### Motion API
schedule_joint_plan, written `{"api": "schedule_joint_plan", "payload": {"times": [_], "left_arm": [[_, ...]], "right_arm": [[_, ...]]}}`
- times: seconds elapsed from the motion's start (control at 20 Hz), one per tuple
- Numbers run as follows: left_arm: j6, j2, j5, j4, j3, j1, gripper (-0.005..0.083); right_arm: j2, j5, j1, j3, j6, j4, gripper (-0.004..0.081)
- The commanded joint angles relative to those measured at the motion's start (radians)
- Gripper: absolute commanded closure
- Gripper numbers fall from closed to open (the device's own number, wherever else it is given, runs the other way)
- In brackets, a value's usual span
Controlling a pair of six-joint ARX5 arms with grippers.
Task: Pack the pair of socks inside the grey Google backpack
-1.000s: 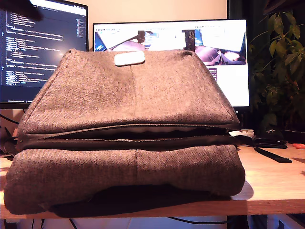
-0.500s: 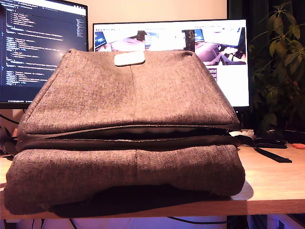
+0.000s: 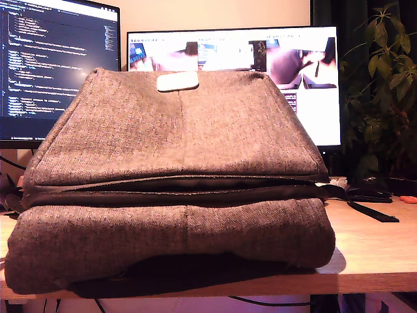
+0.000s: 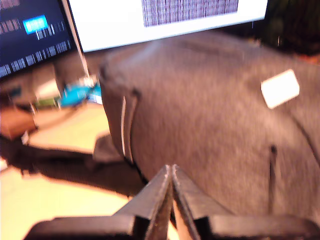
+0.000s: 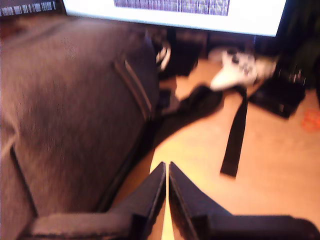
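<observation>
Both hands empty beside the nearly shut bag

Our first hand [image 4: 171, 172] and second hand [image 5: 166, 170], tips pressed together, flank the grey Google backpack [image 3: 176, 143] on the desk [image 3: 371, 244]; no socks are visible.

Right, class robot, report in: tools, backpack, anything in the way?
Both tools shut, holding nothing: first, second. Large grey-brown woven backpack flat on desk, opening nearly shut. Socks not in view. Black strap lies beside the bag.

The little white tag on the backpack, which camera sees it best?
The exterior view: the pale tag is sharp, sitting at the top of the grey backpack. The first wrist view shows the tag too, but blurred. The second wrist view shows only backpack fabric, no tag.
</observation>
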Motion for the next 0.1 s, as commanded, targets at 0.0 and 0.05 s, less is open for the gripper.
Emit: {"api": "schedule_joint_plan", "payload": {"times": [0.0, 0.05], "left_arm": [[-0.002, 0.003, -0.002, -0.017, -0.009, 0.005, 0.0794], [-0.002, 0.003, -0.002, -0.032, -0.009, 0.005, 0.0794]], "right_arm": [[-0.003, 0.000, -0.002, -0.015, 0.001, -0.015, 0.0780], [-0.003, 0.000, -0.002, -0.015, 0.001, -0.025, 0.0780]]}}
